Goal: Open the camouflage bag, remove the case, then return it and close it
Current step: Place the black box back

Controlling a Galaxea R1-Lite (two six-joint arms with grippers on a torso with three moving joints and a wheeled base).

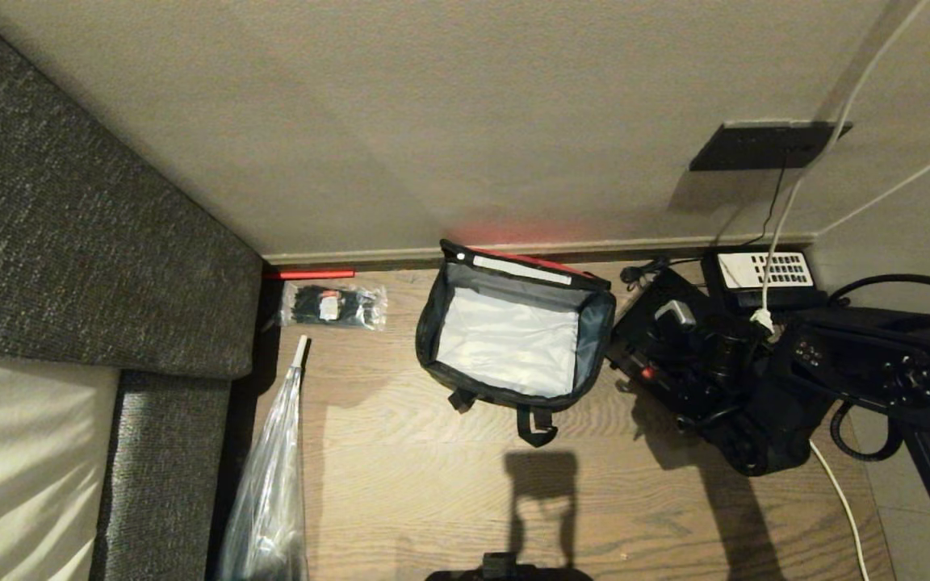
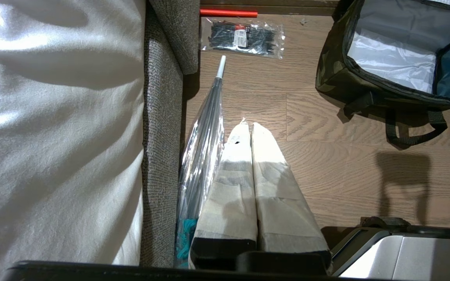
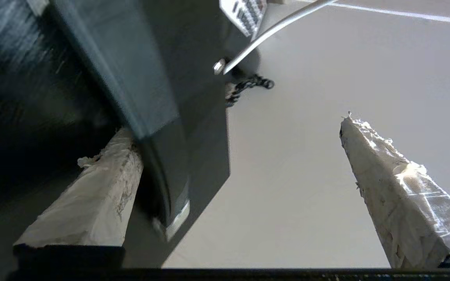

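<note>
Camouflage bag (image 1: pixel 513 339) between packet of ties (image 1: pixel 334 307) and telephone (image 1: pixel 760 278).

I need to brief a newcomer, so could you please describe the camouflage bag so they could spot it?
On the wooden floor by the wall, the soft boxy camouflage bag stands open, showing silver lining. Black strap handles distinguish it from the clear packet of black ties.

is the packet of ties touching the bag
Apart. The head view shows bare floor between the packet and the bag; the left wrist view shows the same gap.

Head and left wrist views share camouflage bag (image 1: pixel 513 339).
</note>
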